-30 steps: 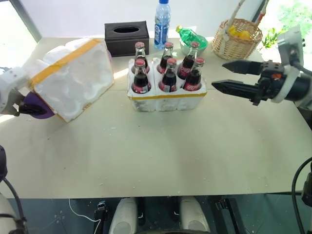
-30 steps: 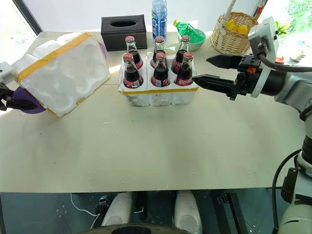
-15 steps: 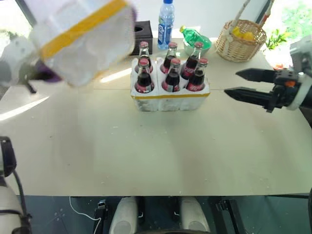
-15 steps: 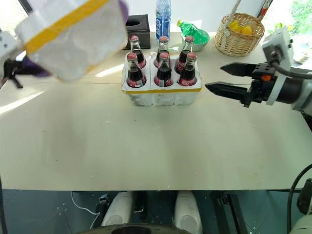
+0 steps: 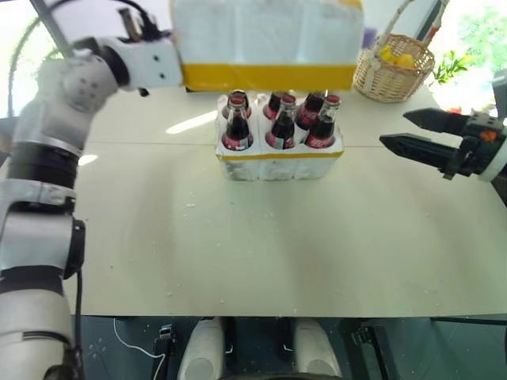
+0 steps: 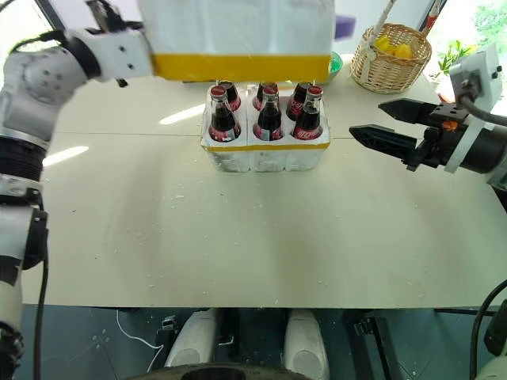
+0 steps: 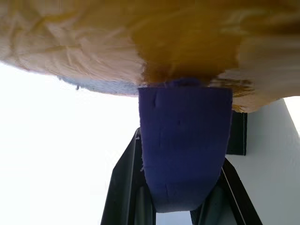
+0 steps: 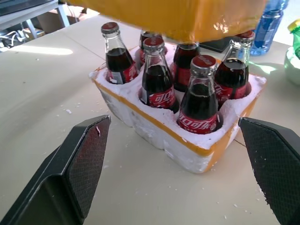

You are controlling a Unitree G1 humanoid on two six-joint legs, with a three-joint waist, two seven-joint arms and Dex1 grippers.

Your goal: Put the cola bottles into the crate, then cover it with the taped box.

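The taped box (image 5: 265,39), white foam with a yellow band, hangs level just above the crate (image 5: 277,158), its lower edge over the bottle caps. Several cola bottles (image 5: 283,131) with red caps and labels stand in the crate's wells. My left gripper (image 7: 182,187) is shut on a purple tab (image 7: 185,122) fixed to the box's side, at the box's left end. My right gripper (image 5: 394,128) stands open to the right of the crate, pointing at it, with nothing between its fingers (image 8: 79,154).
A wicker basket (image 5: 392,67) with yellow items stands at the back right. Behind the crate are a blue-capped water bottle (image 8: 269,23) and a green bottle (image 8: 294,28). The pale table (image 5: 238,237) stretches bare toward the front edge.
My left arm has lifted the taped box off the table's left side, swung it right and rolled it level over the crate. The right gripper has drawn slightly to the right, still open.
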